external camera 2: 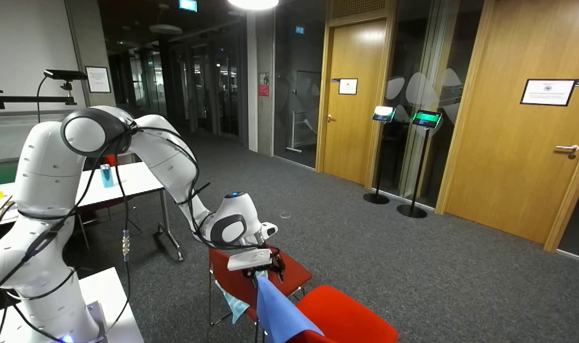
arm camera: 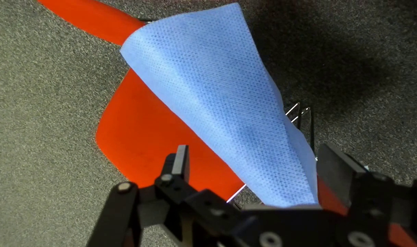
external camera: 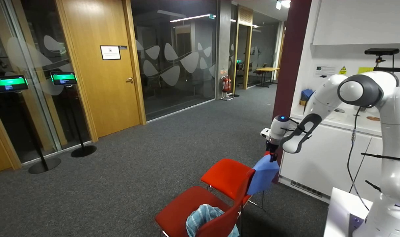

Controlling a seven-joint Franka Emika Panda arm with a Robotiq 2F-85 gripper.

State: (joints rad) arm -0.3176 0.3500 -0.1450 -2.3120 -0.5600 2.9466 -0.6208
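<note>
A light blue cloth (arm camera: 211, 75) hangs over the backrest of a bright red chair (arm camera: 139, 130). The cloth (external camera: 263, 174) (external camera 2: 282, 312) and chair (external camera: 224, 174) (external camera 2: 349, 314) also show in both exterior views. My gripper (arm camera: 254, 154) is open, pointing down over the draped backrest. In the wrist view its fingers stand apart on either side of the cloth's near part; I cannot tell whether they touch it. The gripper also shows at the cloth's top edge in an exterior view (external camera: 272, 158). The near end of the cloth is hidden behind the gripper body.
A darker red chair (external camera: 186, 205) stands beside it, with a teal patterned cloth (external camera: 202, 215) on it. White cabinets (external camera: 321, 154) stand near the arm. A white table (external camera 2: 141, 178) holds a blue bottle (external camera 2: 106, 176). Screen stands (external camera: 83, 150) stand by the doors.
</note>
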